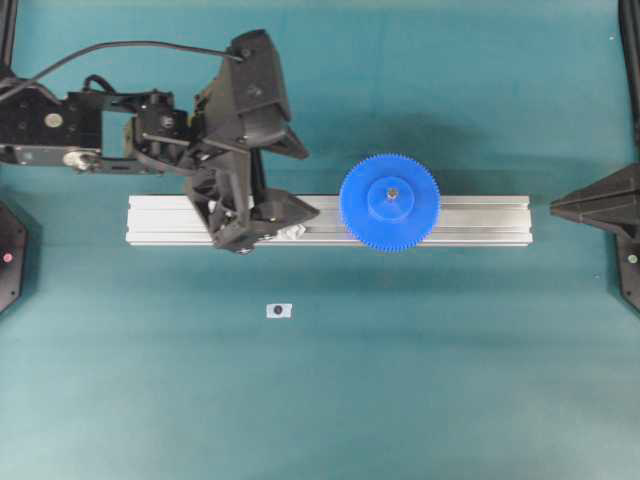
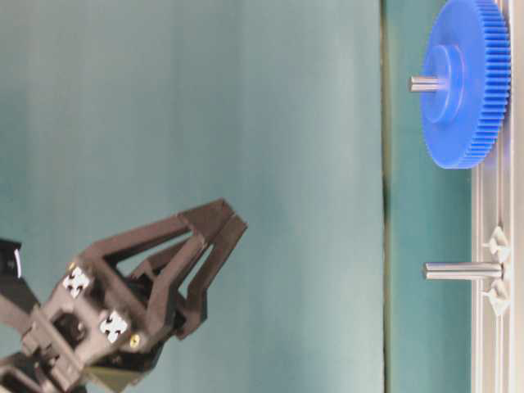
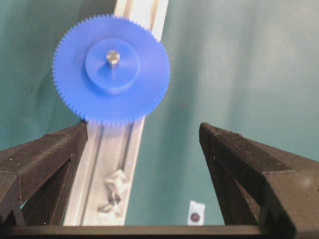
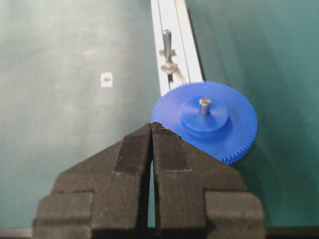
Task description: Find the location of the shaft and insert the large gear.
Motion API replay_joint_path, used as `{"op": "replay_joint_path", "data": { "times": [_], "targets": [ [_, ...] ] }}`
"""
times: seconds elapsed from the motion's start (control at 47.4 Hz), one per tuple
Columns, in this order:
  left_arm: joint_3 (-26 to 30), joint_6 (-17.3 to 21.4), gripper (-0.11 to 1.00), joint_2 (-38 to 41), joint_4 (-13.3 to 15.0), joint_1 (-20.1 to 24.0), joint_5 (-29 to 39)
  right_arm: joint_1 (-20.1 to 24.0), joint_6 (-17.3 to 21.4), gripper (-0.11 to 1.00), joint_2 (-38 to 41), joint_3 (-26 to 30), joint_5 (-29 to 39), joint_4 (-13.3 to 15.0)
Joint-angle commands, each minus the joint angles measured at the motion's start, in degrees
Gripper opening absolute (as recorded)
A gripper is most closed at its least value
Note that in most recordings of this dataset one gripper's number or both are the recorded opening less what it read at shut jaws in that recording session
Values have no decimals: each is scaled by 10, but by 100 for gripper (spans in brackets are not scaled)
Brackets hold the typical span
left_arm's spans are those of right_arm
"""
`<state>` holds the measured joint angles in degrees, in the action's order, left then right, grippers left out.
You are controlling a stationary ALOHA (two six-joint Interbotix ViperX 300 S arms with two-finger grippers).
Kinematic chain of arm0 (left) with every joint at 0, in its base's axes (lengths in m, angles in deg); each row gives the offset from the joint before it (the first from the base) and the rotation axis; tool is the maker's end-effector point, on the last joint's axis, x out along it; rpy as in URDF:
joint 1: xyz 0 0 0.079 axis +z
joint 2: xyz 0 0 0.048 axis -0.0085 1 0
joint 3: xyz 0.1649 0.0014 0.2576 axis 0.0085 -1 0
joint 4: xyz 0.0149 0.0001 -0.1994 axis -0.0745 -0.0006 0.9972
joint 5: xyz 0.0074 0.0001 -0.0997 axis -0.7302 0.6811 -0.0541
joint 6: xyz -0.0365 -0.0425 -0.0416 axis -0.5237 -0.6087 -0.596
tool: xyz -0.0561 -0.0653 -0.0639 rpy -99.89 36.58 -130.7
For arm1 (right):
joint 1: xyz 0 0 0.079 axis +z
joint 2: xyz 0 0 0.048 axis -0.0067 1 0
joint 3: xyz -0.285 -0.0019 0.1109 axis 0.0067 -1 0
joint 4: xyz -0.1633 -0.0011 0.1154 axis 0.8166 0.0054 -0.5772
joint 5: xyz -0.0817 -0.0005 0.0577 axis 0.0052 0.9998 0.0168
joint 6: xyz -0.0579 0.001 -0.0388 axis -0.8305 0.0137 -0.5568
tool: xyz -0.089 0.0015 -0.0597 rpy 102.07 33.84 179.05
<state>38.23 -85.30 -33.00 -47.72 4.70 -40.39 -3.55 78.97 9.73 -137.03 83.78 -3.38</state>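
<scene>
The large gear (image 1: 389, 201), a bright-blue toothed disc, lies flat on the aluminium rail (image 1: 480, 220) with the shaft (image 1: 392, 191) sticking up through its hub. In the table-level view the gear (image 2: 463, 82) sits low on the shaft (image 2: 426, 83). My left gripper (image 1: 310, 182) hovers over the rail to the left of the gear, open and empty; in its wrist view the gear (image 3: 110, 69) lies ahead of the spread fingers (image 3: 249, 169). My right gripper (image 1: 556, 207) stays at the right end of the rail, shut on nothing, and its tip (image 4: 152, 125) points at the gear (image 4: 205, 122).
A second bare pin (image 4: 167, 40) stands on the rail between two clear blocks (image 3: 113, 191), beneath the left gripper. A small white tag (image 1: 279, 311) with a dark dot lies on the teal table in front of the rail.
</scene>
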Motion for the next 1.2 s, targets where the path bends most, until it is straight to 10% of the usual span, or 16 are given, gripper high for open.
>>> {"op": "replay_joint_path", "data": {
  "times": [0.0,1.181],
  "targets": [
    [-4,1,92,-19,-1,-3,-5,0,4,2,5,11,-3,0],
    [-111,26,92,-125,-1,-10,-56,-1,4,2,-22,-4,-5,1]
  ]
}}
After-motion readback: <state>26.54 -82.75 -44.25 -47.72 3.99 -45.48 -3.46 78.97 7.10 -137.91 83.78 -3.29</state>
